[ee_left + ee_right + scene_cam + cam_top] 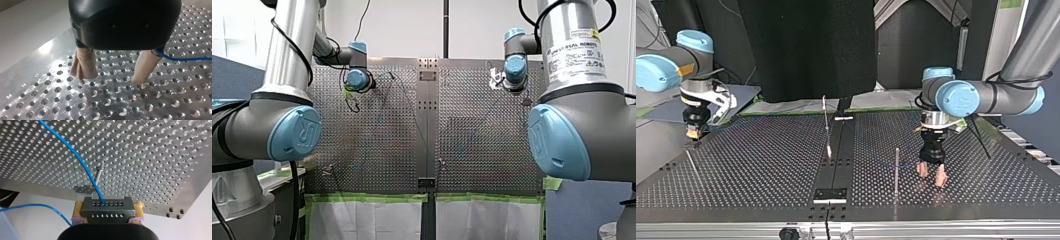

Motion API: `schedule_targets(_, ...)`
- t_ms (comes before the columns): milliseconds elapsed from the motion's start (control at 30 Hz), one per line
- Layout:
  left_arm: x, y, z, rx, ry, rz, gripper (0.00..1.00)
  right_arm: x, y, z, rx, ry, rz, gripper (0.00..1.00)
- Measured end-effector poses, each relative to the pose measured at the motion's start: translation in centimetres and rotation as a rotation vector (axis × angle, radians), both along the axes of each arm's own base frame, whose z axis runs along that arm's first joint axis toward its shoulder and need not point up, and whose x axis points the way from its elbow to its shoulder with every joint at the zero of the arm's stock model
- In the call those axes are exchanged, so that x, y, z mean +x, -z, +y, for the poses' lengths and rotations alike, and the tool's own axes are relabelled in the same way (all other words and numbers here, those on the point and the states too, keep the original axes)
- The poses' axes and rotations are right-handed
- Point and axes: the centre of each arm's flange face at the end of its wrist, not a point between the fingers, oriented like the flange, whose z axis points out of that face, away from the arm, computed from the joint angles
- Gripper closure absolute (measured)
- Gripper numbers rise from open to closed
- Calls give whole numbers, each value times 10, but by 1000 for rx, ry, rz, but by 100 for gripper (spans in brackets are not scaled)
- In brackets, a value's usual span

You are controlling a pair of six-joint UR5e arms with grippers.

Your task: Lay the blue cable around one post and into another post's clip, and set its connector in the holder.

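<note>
In the right wrist view my right gripper [107, 212] is shut on a dark grey connector [107, 205], its yellow pads pressing on both ends. The blue cable [82, 165] leaves the connector and curves away over the perforated table; a thin metal post [98, 175] stands just ahead. In the top view this gripper [694, 133] hangs low at the table's left edge. My left gripper [932, 175] stands open just above the plate at that view's right, with nothing between its beige pads [85, 63]. A stretch of blue cable [182, 59] runs beside one of its fingers.
An upright post [896, 170] stands near my left gripper, and a tilted one [826, 126] by the centre rail. A third thin post [692, 162] leans near my right gripper. A dark plate [830, 194] sits on the rail near the table's front edge.
</note>
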Motion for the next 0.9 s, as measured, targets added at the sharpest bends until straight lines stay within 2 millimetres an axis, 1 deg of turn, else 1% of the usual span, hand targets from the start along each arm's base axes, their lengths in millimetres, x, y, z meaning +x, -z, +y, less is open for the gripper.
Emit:
schedule_targets(167, 0, 0, 1, -1, 0, 0, 0, -18, -3, -15, -43, -1, -26, 73)
schedule_targets(467, 0, 0, 1, -1, 3, 2, 0, -63, -10, -45, -134, -1, -60, 73)
schedule_targets(567, 0, 0, 1, -1, 4, 2, 0, -76, -8, -54, -151, -1, -61, 70)
schedule_targets(700, 0, 0, 1, 0, 5, 3, 0, -93, 7, -70, -158, -7, -51, 70)
schedule_targets(767, 0, 0, 1, 0, 4, 3, 0, -95, 17, -76, -148, -21, -39, 70)
schedule_targets(900, 0, 0, 2, 1, 2, 4, 0, -93, 44, -85, -114, -64, -18, 70)
